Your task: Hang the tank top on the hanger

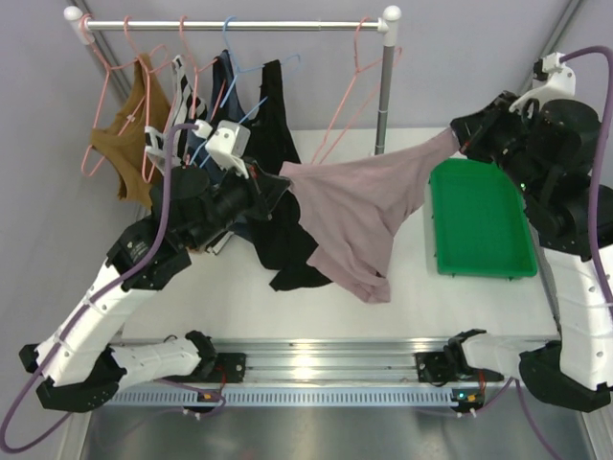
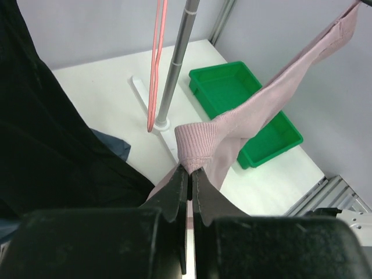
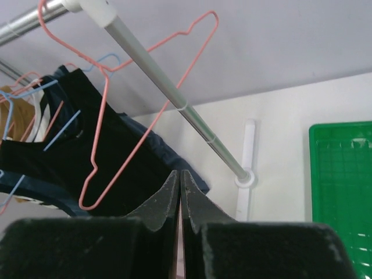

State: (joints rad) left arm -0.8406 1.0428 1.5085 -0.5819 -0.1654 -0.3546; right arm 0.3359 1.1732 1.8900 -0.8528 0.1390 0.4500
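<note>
Dusty mauve-pink sleeveless tank top (image 1: pixel 359 216) held stretched in the air between both grippers, in front of the clothes rack.

At the left of the metal rail (image 1: pixel 287 23), a mustard-brown top (image 1: pixel 122 144) and a black tank top (image 1: pixel 280 115) hang on hangers. Just beside the black one, the left gripper (image 2: pixel 190 172) has its jaws pinched tight on a ribbed edge of the mauve-pink top. From there the fabric runs rightward, its body sagging above the white table (image 1: pixel 412 307), up to the right gripper (image 1: pixel 462 146), whose fingers are pressed together on the other end. The thin salmon-pink triangular wire hanger (image 2: pixel 156 70) hangs bare from the rail's right end, beside the upright pole (image 2: pixel 177 58), behind the stretched top and apart from it. A green plastic tray (image 1: pixel 479 225) lies on the table at the right.
</note>
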